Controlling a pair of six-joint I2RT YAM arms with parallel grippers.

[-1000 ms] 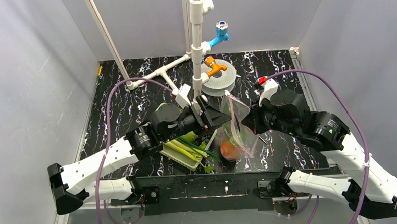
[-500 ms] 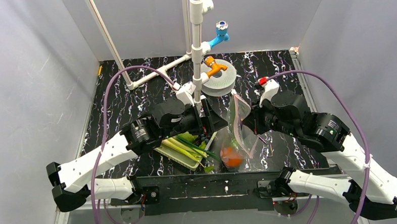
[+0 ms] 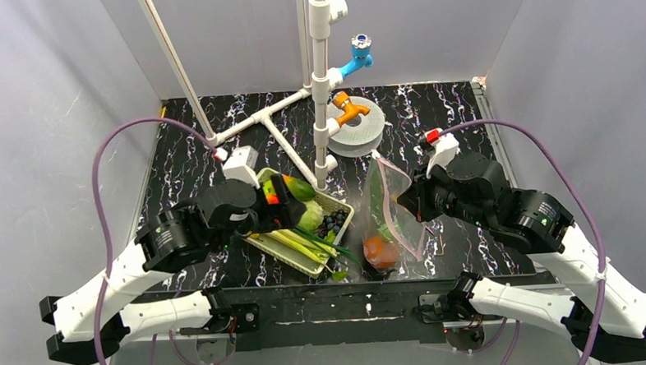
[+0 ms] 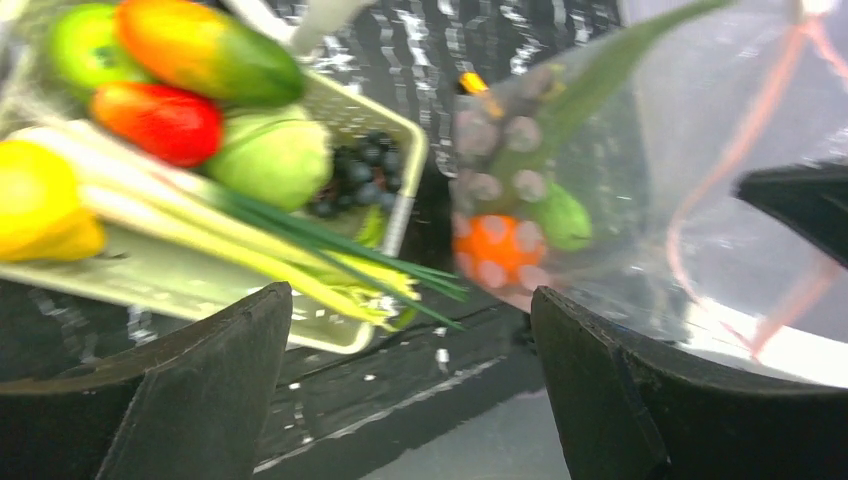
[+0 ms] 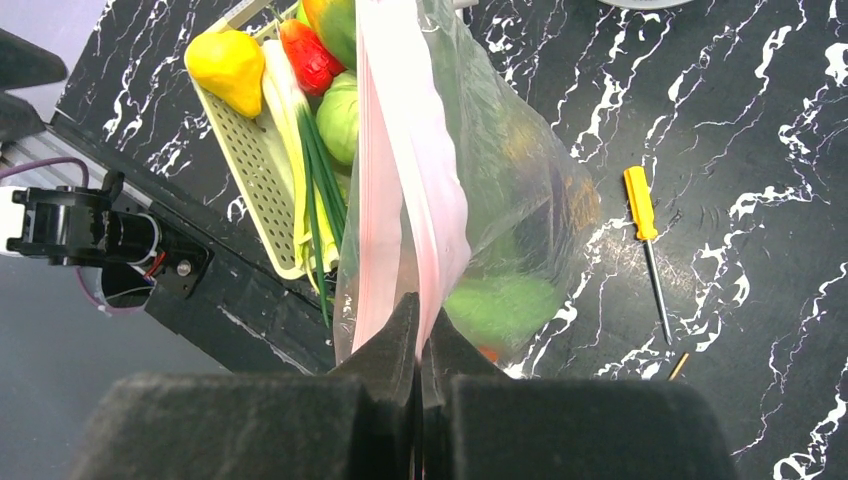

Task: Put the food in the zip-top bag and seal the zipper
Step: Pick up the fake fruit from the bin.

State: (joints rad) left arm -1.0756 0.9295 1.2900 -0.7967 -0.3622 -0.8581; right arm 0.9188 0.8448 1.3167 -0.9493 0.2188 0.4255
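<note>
Under the right fingers [image 5: 418,338], close to the near edge of the bench [image 5: 760,150], the zip-top bag [image 5: 500,150] hangs. These fingers are clenched on its pink zipper [image 5: 400,150]. An orange fruit [image 4: 497,250] and a green piece [image 4: 563,215] lie in the bag's bottom, but I judge the filling part not yet done. The zipper looks unsealed along its length.

The left fingers [image 4: 412,292] are spread and hold nothing. They hover above the mesh basket [image 5: 255,170], where a yellow fruit [image 5: 232,65] and a red piece [image 5: 308,55] wait. The basket sits just beside the bag, so room there is tight. A screwdriver [image 5: 640,210] lies apart on the bag's other side. Beyond both sets of fingers stands the pipe stand [image 3: 322,84], an obstacle to any high lift.
</note>
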